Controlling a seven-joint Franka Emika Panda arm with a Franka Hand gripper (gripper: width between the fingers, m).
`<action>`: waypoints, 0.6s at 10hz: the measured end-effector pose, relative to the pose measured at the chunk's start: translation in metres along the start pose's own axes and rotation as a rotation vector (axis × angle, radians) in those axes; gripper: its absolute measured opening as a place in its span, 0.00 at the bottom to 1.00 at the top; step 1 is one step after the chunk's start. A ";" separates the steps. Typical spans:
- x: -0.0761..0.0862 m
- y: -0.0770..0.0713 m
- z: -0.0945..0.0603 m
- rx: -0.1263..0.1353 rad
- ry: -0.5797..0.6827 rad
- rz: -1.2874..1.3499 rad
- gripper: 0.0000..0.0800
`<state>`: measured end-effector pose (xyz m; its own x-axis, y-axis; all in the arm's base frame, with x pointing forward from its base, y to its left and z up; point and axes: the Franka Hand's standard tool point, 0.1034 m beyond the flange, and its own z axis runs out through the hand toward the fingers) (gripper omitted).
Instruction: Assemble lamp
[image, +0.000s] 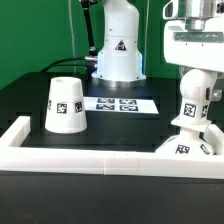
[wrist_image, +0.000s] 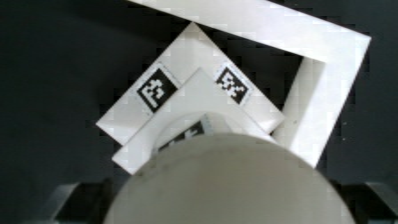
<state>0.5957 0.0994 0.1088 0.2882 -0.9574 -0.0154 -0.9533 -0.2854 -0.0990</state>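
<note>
The lamp shade (image: 63, 105), a white tapered bucket with a tag, stands mouth down on the black table at the exterior view's left. My gripper (image: 192, 72) is at the exterior view's right, shut on the rounded bulb piece (image: 192, 100) and holding it upright. The bulb's lower end meets the sloped square base (image: 186, 145), which lies in the corner of the white wall. In the wrist view the bulb (wrist_image: 217, 175) fills the foreground between my dark fingers (wrist_image: 79, 205). The tagged base (wrist_image: 187, 90) lies beyond it. I cannot tell whether the bulb is seated in the base.
A low white wall (image: 80, 158) runs along the table's front and sides; its corner (wrist_image: 294, 40) encloses the base. The marker board (image: 118, 103) lies flat mid-table. The robot's white pedestal (image: 118, 50) stands at the back.
</note>
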 end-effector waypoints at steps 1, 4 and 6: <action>-0.001 0.000 0.000 0.000 -0.001 0.000 0.72; -0.002 0.000 0.000 0.000 -0.001 -0.028 0.86; -0.012 0.001 -0.009 0.007 0.001 -0.158 0.87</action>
<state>0.5901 0.1099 0.1176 0.4348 -0.9005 0.0021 -0.8953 -0.4326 -0.1067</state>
